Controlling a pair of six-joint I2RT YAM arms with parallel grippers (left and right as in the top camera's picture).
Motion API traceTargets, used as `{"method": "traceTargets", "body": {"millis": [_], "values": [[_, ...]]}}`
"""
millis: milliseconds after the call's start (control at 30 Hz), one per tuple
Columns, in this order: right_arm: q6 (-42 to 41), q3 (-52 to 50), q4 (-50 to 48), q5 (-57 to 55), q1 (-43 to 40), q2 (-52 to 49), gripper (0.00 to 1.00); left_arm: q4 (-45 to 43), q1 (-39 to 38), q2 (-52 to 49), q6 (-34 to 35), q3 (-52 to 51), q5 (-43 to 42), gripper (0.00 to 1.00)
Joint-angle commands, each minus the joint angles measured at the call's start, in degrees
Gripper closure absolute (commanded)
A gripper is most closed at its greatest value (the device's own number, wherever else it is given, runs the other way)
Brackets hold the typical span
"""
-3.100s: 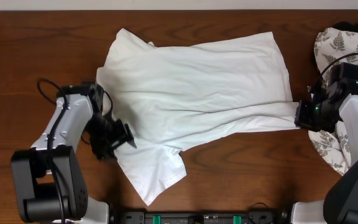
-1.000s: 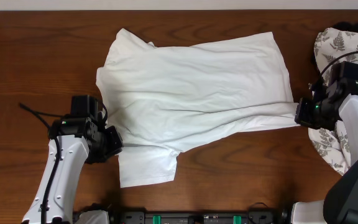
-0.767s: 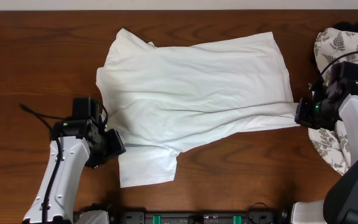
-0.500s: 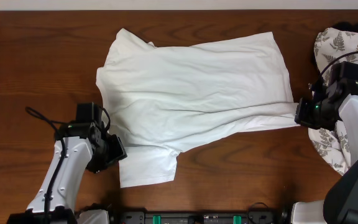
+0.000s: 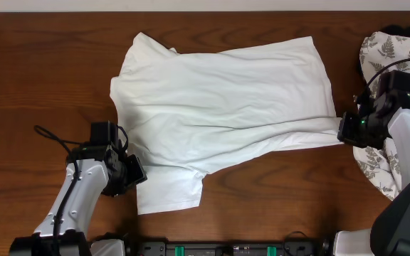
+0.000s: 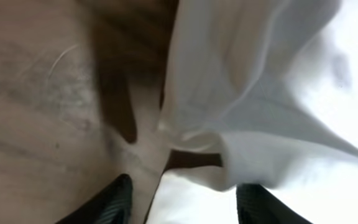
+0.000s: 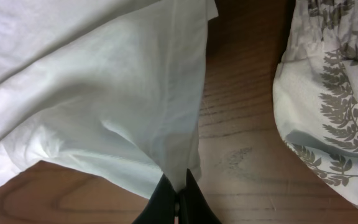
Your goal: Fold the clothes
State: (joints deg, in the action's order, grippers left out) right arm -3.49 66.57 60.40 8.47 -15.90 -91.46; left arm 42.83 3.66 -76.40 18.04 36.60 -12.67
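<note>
Spreading the T-shirt: my right gripper pinches its hem corner; my left gripper, open at its sleeve, should grasp there next.

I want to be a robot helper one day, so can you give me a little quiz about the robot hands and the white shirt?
1. True or false: the right hand is pinched shut on a corner of the white T-shirt.
2. What lies at the right edge of the table? A) fern-print cloth B) striped towel C) blue jeans
3. Fill in: beside the sleeve, the left hand has its fingers ____.

Key: 1 true; 2 A; 3 open.
</note>
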Motion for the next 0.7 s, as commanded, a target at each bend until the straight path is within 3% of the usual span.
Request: {"method": "traceTargets", "body": {"millis": [0,300,500,667], "values": [[-0.76,-0.37,0.00,-0.52,-0.15,0.37,0.99,-0.72,0.17,-0.33,-0.20,-0.39,-1.05,0.49],[-0.76,-0.37,-0.04,-0.50,-0.15,0.37,0.99,-2.93,0.17,-0.33,-0.46,-0.39,-6.14,0.52],[-0.76,-0.37,-0.20,0.37,-0.15,0.37,0.99,-4.35,0.17,-0.33,-0.46,-0.72,-5.75,0.43],[-0.76,-0.37,-0.20,0.52,-0.17,0.37,0.99,-6.03,0.17,-0.33,-0.44,-2.82,-4.44,0.42]]}}
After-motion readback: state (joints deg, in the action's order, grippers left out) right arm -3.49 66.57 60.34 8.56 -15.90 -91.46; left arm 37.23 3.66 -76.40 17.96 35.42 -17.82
